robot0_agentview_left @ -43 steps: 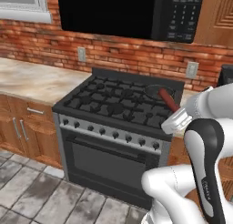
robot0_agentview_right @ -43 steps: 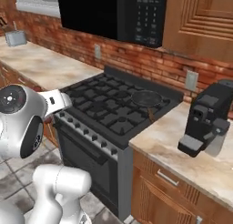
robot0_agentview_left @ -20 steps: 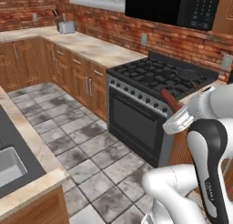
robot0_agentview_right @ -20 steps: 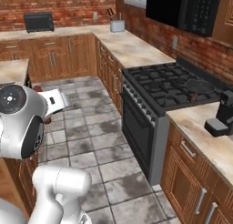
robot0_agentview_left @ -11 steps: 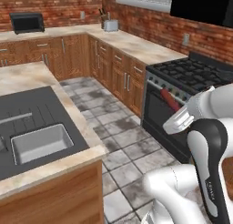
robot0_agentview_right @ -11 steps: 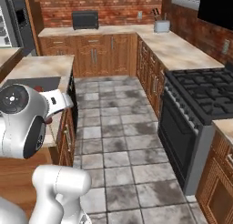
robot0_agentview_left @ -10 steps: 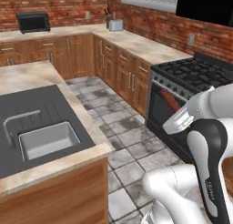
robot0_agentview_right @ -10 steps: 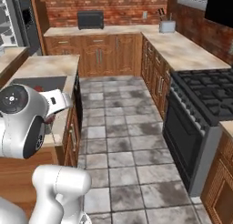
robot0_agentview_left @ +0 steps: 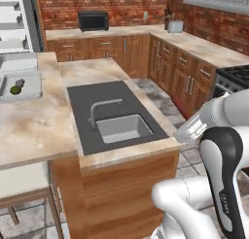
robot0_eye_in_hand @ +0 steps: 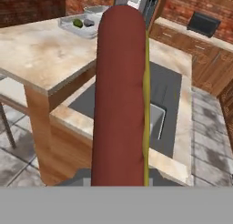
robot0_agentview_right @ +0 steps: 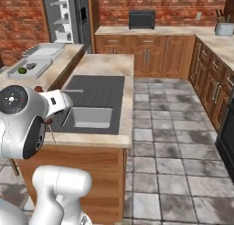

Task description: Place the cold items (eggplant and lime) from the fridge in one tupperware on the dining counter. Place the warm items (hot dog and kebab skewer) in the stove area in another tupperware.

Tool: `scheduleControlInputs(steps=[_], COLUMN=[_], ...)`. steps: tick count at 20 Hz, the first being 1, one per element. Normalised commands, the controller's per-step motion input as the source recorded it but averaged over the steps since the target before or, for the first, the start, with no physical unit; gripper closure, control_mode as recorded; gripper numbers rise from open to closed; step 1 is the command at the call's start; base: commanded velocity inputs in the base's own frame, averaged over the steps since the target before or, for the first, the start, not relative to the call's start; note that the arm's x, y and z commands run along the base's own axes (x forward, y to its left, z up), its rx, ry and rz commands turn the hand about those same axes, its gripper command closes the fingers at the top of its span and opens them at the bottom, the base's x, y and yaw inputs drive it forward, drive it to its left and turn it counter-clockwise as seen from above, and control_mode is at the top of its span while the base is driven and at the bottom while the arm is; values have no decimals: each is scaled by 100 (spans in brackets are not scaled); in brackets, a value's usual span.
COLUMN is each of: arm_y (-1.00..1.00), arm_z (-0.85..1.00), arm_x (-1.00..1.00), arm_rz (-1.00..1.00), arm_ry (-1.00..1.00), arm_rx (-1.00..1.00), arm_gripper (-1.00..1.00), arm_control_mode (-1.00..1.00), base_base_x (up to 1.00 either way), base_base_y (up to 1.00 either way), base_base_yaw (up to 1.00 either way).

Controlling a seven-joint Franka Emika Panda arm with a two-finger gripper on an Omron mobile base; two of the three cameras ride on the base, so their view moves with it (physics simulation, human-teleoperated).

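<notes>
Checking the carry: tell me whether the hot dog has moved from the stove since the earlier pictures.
Yes. The hot dog has left the stove, which now lies off to the side behind it, and has travelled with the base toward the island sink.

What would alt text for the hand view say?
A reddish-brown hot dog held upright in the shut gripper fills the centre of the frame. Behind it, a beige counter carries a clear tupperware of small dark and green items, with a dark sink beyond.
</notes>
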Motion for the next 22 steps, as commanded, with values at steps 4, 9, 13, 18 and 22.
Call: scheduleControlInputs(steps=[4, 9, 13, 18, 22], arm_y=[0, 0, 0, 0, 0], arm_z=[0, 0, 0, 0, 0], arm_x=[0, 0, 0, 0, 0], arm_rz=[0, 0, 0, 0, 0], arm_ry=[0, 0, 0, 0, 0], arm_rx=[0, 0, 0, 0, 0], arm_gripper=[100, 100, 100, 100, 100], arm_control_mode=[100, 100, 100, 100, 100], base_base_x=[-40, -39, -41, -24, 6], base_base_y=[94, 97, 97, 100, 100], base_base_yaw=[29, 27, 27, 23, 6])
